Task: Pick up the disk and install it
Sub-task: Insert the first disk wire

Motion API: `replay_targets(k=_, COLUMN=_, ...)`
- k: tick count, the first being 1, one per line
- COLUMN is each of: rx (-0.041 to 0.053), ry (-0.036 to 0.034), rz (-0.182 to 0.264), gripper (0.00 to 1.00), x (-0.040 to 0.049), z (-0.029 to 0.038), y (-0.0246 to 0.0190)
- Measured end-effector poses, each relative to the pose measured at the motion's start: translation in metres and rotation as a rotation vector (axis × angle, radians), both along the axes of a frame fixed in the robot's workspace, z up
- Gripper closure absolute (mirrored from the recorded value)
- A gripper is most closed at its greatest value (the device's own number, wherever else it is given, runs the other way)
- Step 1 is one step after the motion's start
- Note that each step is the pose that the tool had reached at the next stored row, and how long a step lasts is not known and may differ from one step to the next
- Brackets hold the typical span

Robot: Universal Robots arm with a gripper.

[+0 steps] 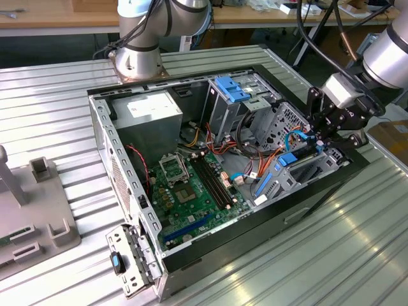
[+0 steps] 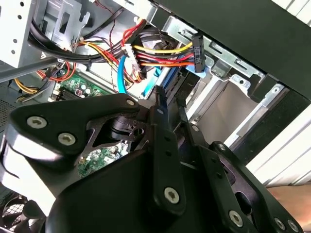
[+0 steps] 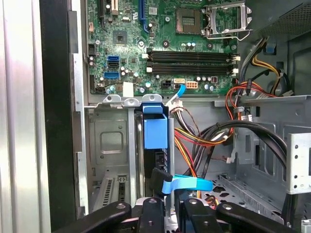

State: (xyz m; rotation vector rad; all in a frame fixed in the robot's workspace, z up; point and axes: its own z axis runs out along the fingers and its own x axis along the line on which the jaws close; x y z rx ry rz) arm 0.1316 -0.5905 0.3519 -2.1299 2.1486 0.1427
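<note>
The robot arm's black tool [image 1: 320, 137] hovers at the outer end of the blue-railed, silver-grey hard disk [image 3: 155, 138], standing on edge in the open computer case's [image 1: 102, 131] grey steel drive cage [image 3: 114, 145], its long axis pointing toward the green motherboard [image 3: 160, 39]; whether the tool grips anything cannot be told.

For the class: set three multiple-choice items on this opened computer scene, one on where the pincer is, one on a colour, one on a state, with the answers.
1. In the exterior view, the pincer is:
A at the left edge
B at the right, by the drive cage
C at the bottom edge

2. The motherboard is:
A red
B black
C green

3. The computer case is:
A open, insides showing
B closed
C upside down

Answers:
1 B: it hangs at the cage end of the case.
2 C: the board shows green in the exterior and first wrist views.
3 A: board and cables lie exposed.
</note>
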Motion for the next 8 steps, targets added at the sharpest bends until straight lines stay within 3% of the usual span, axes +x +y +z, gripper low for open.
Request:
replay_targets(k=2, rx=-0.0002, ry=0.0000, rz=0.000, gripper=0.76, x=0.0000, z=0.0035, y=0.0001)
replay_targets(k=6, rx=0.0000, ry=0.0000, rz=0.000, gripper=0.76, x=0.0000, z=0.0042, y=0.0000)
replay_targets(k=8, rx=0.0000, ry=0.0000, rz=0.031, gripper=0.76, x=0.0000, z=0.0086, y=0.0000)
